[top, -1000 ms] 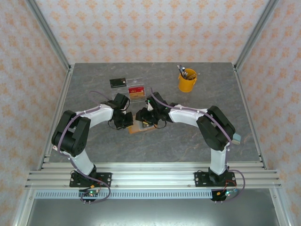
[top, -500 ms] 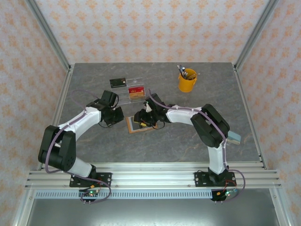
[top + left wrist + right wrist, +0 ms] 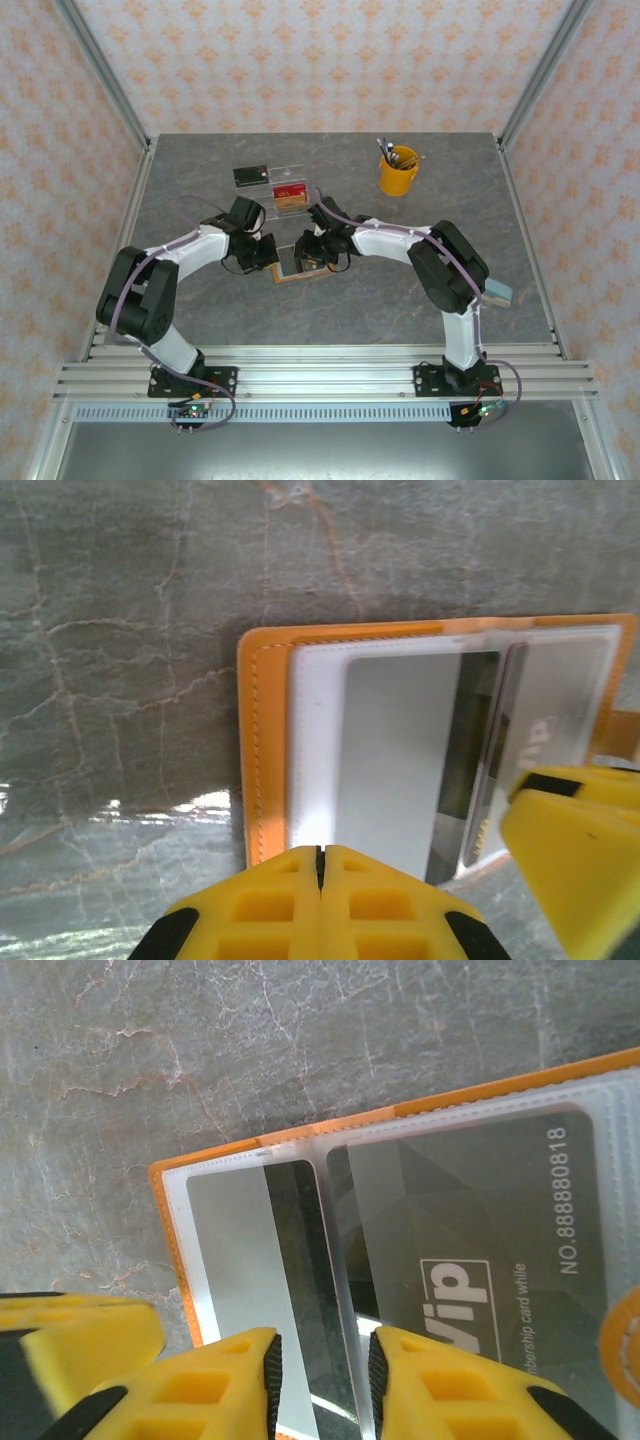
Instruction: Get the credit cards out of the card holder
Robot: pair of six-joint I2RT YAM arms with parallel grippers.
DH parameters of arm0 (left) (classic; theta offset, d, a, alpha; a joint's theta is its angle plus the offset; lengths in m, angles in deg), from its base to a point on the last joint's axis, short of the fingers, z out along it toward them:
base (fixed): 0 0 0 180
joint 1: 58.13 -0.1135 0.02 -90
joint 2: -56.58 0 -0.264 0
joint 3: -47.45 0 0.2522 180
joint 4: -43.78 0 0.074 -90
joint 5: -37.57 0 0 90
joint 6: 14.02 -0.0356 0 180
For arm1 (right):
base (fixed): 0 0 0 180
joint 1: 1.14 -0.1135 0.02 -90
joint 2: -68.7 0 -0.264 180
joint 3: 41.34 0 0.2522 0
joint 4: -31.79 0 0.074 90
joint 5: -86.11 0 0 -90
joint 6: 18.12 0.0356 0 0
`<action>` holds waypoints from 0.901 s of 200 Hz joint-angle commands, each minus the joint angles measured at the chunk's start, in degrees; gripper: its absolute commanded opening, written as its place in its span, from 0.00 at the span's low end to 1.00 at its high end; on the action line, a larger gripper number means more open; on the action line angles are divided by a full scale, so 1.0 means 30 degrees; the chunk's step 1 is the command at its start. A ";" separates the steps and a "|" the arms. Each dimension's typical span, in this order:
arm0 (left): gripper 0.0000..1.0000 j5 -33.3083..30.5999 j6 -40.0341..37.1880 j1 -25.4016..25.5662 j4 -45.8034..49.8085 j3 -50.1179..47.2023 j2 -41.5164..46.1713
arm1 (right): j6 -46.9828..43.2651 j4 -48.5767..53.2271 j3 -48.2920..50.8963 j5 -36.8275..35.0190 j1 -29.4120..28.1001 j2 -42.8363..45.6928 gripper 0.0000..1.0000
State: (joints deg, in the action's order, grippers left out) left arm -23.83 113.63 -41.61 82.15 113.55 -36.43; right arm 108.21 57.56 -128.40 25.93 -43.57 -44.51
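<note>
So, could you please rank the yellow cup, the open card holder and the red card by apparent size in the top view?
1. Card holder and yellow cup: they look about alike, and part of the holder is covered, so I won't rank them.
2. Red card: clearly the smallest.

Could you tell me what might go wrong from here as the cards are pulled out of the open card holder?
1. The right gripper has its fingers either side of the fold, over the clear pockets; it may pinch plastic rather than the VIP card.
2. The left gripper, shut, sits at the edge of the card holder; if it slips, the holder could slide along with the pull.
</note>
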 commanded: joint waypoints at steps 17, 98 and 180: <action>0.00 -0.0496 0.0063 0.0033 -0.0056 0.0189 -0.0882 | -0.0657 0.0561 -0.1074 0.0927 -0.0064 -0.0924 0.29; 0.00 -0.1036 -0.0331 0.0033 0.0325 0.0233 -0.2152 | -0.0575 -0.0243 -0.1175 0.2576 -0.0057 -0.1675 0.28; 0.00 -0.1711 -0.0829 0.0047 0.0970 0.0653 -0.2306 | -0.0553 -0.0368 -0.0166 0.1116 0.0134 -0.0515 0.10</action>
State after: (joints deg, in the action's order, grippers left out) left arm -25.06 112.51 -41.61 83.26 114.86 -41.16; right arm 107.14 56.03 -130.30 31.92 -43.46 -48.56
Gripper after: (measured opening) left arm 0.064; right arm 0.113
